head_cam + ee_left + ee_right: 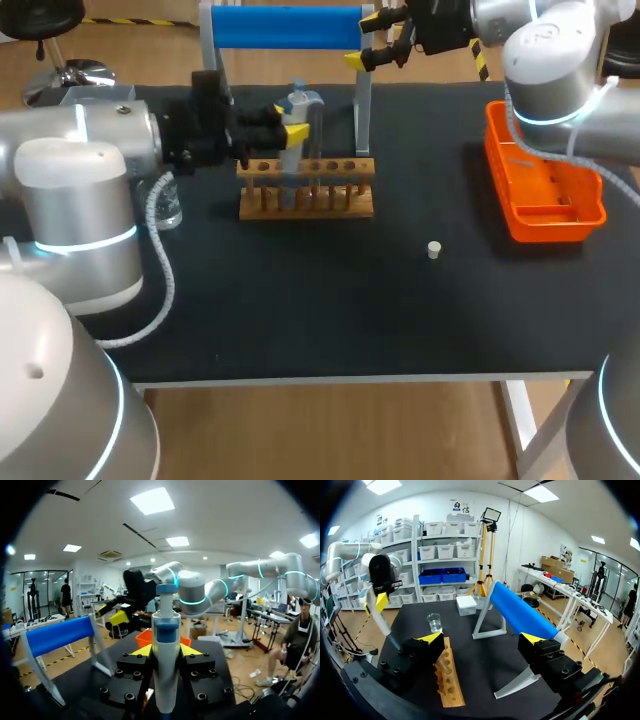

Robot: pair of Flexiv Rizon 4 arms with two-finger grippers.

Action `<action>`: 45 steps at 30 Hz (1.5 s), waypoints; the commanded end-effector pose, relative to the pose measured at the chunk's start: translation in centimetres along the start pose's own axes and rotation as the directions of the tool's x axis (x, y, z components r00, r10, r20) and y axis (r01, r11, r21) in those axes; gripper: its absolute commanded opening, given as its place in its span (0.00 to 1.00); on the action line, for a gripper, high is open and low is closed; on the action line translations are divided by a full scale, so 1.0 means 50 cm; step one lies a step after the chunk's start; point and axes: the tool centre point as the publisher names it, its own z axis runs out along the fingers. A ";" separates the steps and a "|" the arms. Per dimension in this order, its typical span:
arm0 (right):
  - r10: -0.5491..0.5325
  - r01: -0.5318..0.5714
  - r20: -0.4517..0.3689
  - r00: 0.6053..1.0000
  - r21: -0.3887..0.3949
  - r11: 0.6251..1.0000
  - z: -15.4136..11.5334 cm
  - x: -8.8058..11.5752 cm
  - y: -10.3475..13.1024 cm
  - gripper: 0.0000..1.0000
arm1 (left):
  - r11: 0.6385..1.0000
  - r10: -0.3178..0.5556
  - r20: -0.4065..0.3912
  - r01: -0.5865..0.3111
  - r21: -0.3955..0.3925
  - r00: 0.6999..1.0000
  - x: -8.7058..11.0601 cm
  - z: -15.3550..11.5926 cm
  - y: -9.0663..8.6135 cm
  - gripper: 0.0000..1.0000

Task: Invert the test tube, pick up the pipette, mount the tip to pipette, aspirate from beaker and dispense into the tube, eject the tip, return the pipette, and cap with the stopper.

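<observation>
the left gripper [288, 122] is clamped on the pipette [291, 155], with both yellow-tipped fingers pressing its body from two sides. it holds the pipette upright right above the wooden rack [306, 205], the lower end in the air, clear of the rack's holes. i cannot tell whether a tube stands in the hole under it. the right gripper [385, 42] hangs behind the rack and well apart from it, up by the blue stand [290, 26], its fingers spread wide with nothing between them. the beaker [166, 205] sits to the left of the rack. the small stopper [434, 249] lies loose on the table in front of the rack, toward its right. the orange tray [545, 215] is well off to the rack's right.

the main risk, as i judge it, is the pipette's lower end. it is well above the rack now, but a slightly off-line move down could catch a hole's edge and drag or tip the light rack. a slanted grip could also let the pipette slide between the fingers. later, the stopper is small and may roll away if the right gripper nudges it before closing.
</observation>
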 end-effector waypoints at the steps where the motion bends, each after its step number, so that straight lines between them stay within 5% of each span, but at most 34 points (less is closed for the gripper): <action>1: 0.001 -0.001 0.000 1.000 0.003 1.000 -0.002 0.000 0.001 1.00 | 0.999 -0.005 0.042 0.006 -0.033 0.999 -0.041 -0.066 -0.006 0.00; 13: 0.001 -0.001 0.000 1.000 0.003 1.000 -0.002 0.000 0.001 1.00 | 0.993 0.021 0.222 0.005 -0.116 0.975 -0.204 -0.160 -0.024 0.00; 20: 0.001 -0.001 0.000 1.000 0.003 1.000 -0.002 0.000 0.001 1.00 | 0.985 0.022 0.298 0.030 -0.169 0.954 -0.267 -0.179 -0.032 0.00; 45: 0.001 -0.001 0.000 1.000 0.003 1.000 -0.002 0.000 0.001 1.00 | 0.985 0.022 0.304 0.031 -0.168 0.952 -0.269 -0.179 -0.032 0.00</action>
